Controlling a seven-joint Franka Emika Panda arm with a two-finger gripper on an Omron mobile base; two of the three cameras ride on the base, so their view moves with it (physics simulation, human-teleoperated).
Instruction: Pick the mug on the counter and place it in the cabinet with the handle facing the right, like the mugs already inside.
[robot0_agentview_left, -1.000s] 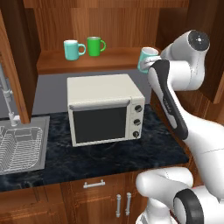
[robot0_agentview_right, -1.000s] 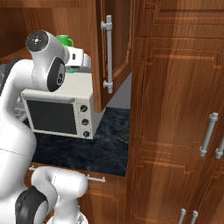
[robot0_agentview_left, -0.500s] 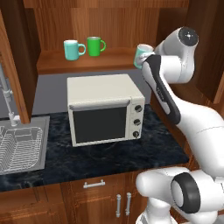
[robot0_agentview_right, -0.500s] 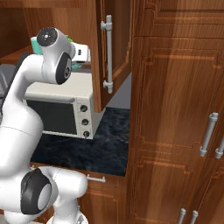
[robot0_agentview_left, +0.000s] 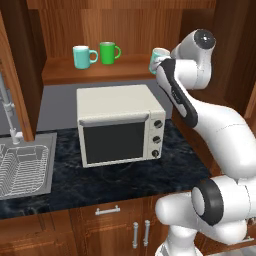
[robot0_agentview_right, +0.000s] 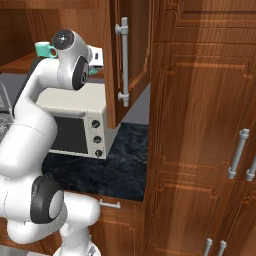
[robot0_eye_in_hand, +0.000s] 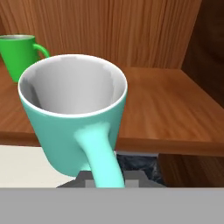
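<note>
The tool (robot0_agentview_left: 161, 61) is closed on the mug (robot0_agentview_left: 158, 60) and holds it up in the air at the right front edge of the cabinet (robot0_agentview_left: 131, 30) shelf. The mug's handle points toward the hand camera. The teal mug (robot0_agentview_left: 83, 56) and the green mug (robot0_agentview_left: 109, 52) stand side by side near the shelf's left end, above the toaster oven (robot0_agentview_left: 120, 124) on the surface (robot0_agentview_left: 125, 177).

No text, label, brand, number or sign can be read anywhere in these pictures, not on the toaster oven (robot0_agentview_left: 120, 125) in the middle of the left base view, and not on the mug (robot0_eye_in_hand: 74, 118) in the centre of the hand view.
</note>
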